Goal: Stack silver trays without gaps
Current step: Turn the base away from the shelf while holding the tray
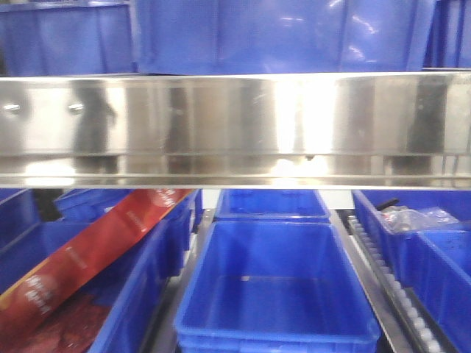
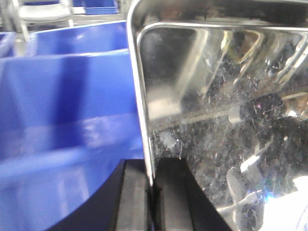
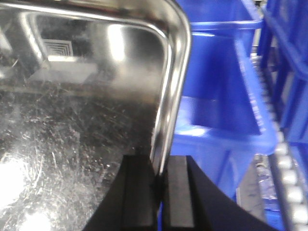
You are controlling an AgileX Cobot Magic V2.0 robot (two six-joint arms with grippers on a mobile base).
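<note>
- the left gripper (image 2: 151,166) sits at the bottom centre of its wrist view, its two black fingers (image 2: 134,192) pinched tight on the thin left rim of a silver tray (image 2: 216,96).
- that tray fills the right of the frame, scratched and shiny; a blue bin (image 2: 72,96) lies just left of it.
- the right gripper (image 3: 161,161), bottom centre of its view, clamps the right rim of a silver tray (image 3: 86,96) in the same way.
- to the right of that rim sits another blue bin (image 3: 216,96), then a roller rail (image 3: 288,163) at the frame edge.
- in the front view a broad steel band (image 1: 235,125) crosses the middle, with an open blue bin (image 1: 276,279) below centre and a red strip (image 1: 96,250) at lower left.
</note>
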